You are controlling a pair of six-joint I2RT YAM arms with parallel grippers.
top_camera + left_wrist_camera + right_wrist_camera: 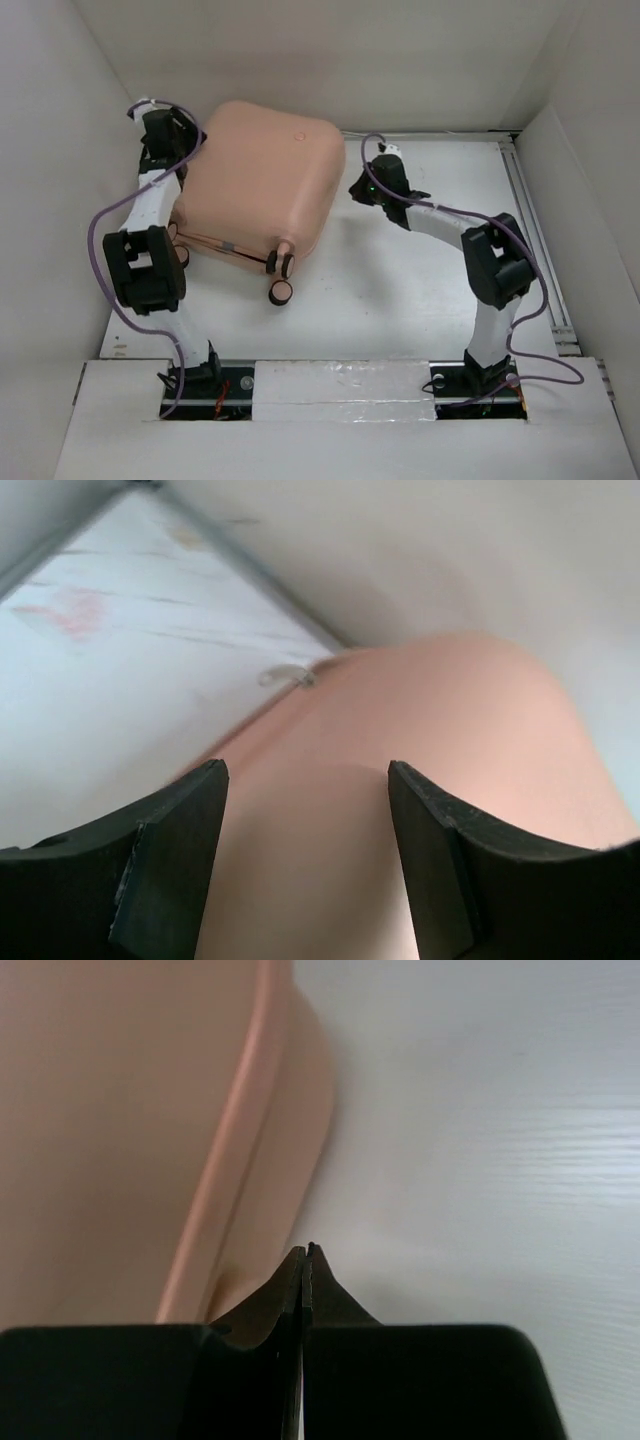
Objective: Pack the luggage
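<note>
Right gripper (pixel 307 1250): jaws pressed together, empty, tip just beside the right flank of the luggage (pixel 260 175). Left gripper (pixel 305 780): jaws parted over the shell's far-left corner, gripping nothing. Luggage: closed, lying flat on the table (pixel 420 290), far left, caster wheels (pixel 282 292) nearward. Handling note: probably shifting or opening it. Brace one side and push low and slowly, or the casters may roll.

Salmon-pink luggage (pixel 260 180) on white table (pixel 400 290)
</note>
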